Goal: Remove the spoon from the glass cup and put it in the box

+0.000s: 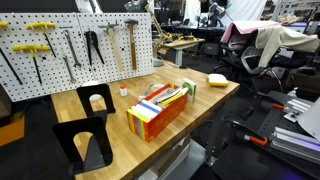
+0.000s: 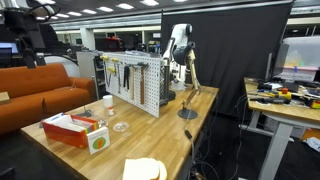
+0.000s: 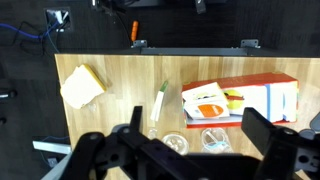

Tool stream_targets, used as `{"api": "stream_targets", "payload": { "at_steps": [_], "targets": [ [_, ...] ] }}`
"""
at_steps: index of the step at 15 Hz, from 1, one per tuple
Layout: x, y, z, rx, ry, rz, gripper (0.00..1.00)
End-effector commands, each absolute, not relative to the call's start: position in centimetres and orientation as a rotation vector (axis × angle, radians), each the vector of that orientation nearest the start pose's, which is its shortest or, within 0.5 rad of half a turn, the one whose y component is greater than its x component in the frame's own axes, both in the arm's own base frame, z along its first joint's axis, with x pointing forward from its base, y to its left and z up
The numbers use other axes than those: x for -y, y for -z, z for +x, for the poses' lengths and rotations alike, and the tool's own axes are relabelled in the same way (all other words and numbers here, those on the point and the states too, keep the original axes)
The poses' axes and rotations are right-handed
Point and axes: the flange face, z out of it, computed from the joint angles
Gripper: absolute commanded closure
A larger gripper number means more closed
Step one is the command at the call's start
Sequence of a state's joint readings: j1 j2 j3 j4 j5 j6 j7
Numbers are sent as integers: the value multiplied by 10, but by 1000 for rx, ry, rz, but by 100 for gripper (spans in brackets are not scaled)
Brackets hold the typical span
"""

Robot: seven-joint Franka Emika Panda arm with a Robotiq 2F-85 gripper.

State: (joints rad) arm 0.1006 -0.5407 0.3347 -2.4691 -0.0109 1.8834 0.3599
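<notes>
In the wrist view my gripper (image 3: 200,135) is open and empty, high above the wooden table (image 3: 120,120). Between its dark fingers I see two clear glass cups (image 3: 213,138) (image 3: 175,143). The right one holds a pale thin thing, too blurred to name as the spoon. The long multicoloured box (image 3: 255,95) lies just beyond them, with an orange and white packet (image 3: 207,103) at its end. The box also shows in both exterior views (image 1: 160,112) (image 2: 70,127). A glass cup (image 2: 120,126) stands beside it. My arm (image 2: 180,45) is at the table's near end.
A flat yellow sponge block (image 3: 82,86) (image 1: 217,79) lies near a table corner. A thin white and green box stands between it and the long box. A pegboard with tools (image 1: 80,45) stands along one table edge, with black bookends (image 1: 90,140) before it. A white cup (image 2: 108,101) stands near the pegboard.
</notes>
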Motion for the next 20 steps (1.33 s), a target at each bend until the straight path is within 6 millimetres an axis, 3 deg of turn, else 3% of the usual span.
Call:
{"api": "stream_targets", "payload": {
  "at_steps": [1,2,3,5,9,13,16,20],
  "targets": [
    [-210,-437,377,362,51,-3413,0],
    [-222,-427,385,465,83,-3434,0],
    [-209,-434,367,339,76,-3410,0],
    [-215,-422,372,353,46,-3413,0],
    [-210,-434,370,330,88,-3411,0],
    [-220,-426,377,313,159,-3401,0],
    [-244,-406,391,349,275,-3370,0],
    [-272,-356,410,551,360,-3387,0]
  ]
}}
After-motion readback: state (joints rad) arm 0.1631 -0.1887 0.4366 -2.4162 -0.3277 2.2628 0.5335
